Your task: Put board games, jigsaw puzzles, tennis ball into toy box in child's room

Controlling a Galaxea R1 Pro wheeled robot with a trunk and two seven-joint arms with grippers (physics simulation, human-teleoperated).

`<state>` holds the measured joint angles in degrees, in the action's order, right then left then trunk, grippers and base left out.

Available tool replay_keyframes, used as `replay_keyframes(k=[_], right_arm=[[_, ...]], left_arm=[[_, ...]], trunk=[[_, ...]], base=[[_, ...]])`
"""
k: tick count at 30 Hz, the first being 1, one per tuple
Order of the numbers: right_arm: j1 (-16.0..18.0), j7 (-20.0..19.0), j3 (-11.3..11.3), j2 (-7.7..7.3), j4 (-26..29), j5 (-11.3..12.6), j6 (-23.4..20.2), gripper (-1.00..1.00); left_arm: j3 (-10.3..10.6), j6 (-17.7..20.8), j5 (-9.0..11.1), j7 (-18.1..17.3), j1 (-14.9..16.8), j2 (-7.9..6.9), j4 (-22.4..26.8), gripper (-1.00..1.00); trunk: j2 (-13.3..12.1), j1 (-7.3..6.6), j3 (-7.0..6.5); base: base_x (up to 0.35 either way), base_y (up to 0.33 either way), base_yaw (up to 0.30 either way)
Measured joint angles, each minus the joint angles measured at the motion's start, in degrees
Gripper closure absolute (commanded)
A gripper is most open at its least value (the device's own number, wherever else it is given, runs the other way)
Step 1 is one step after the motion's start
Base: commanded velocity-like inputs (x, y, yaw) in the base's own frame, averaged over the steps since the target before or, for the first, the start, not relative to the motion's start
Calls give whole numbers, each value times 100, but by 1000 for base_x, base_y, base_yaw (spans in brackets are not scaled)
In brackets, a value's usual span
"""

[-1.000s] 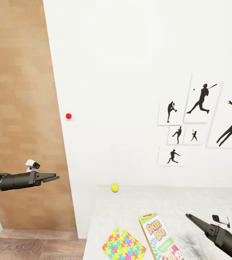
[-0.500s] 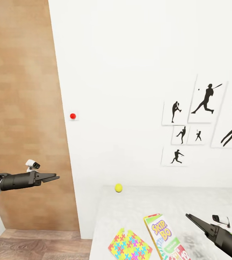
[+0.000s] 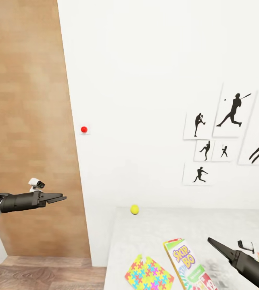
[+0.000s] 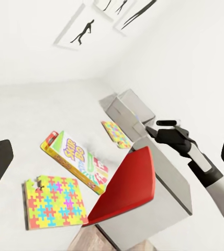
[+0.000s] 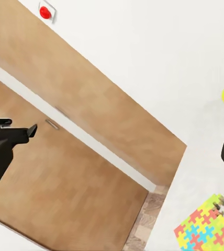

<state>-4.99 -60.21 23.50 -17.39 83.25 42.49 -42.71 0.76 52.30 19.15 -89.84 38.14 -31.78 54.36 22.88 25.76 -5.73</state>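
Yellow tennis ball sits at the white tabletop's far edge, at eleven o'clock from the flat-lying Skip-Bo board game box. Left gripper and right gripper both look open, empty.

Child's room at home: baseball silhouette prints, jigsaw puzzle, Skip-Bo game, white table.

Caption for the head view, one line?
Both grippers hover empty near a white table holding a tennis ball, jigsaw puzzle, Skip-Bo box.
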Motion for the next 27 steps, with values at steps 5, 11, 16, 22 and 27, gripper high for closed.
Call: replay_keyframes(k=[5,11,16,22,27], right_arm=[[5,221,3,115,3,-18,-18,-100],[14,482,3,198,11,-25,-50,-100],[32,817,-2,218,24,-14,-71,-100],[145,1314,-75,270,71,-11,-161,-100],[294,1746,-235,297,65,-6,-226,-100]], left_arm=[[1,0,0,0,0,0,0,-100],[-1,0,0,0,0,0,-2,-100],[1,0,0,0,0,2,-1,-100],[7,0,-2,0,0,30,-2,-100],[9,0,-11,0,0,38,-2,-100]], trunk=[[0,0,22],[0,0,69],[0,0,114],[-1,1,169],[0,0,216]], base=[[0,125,0],[0,46,0],[0,13,0],[0,4,0],[0,1,0]])
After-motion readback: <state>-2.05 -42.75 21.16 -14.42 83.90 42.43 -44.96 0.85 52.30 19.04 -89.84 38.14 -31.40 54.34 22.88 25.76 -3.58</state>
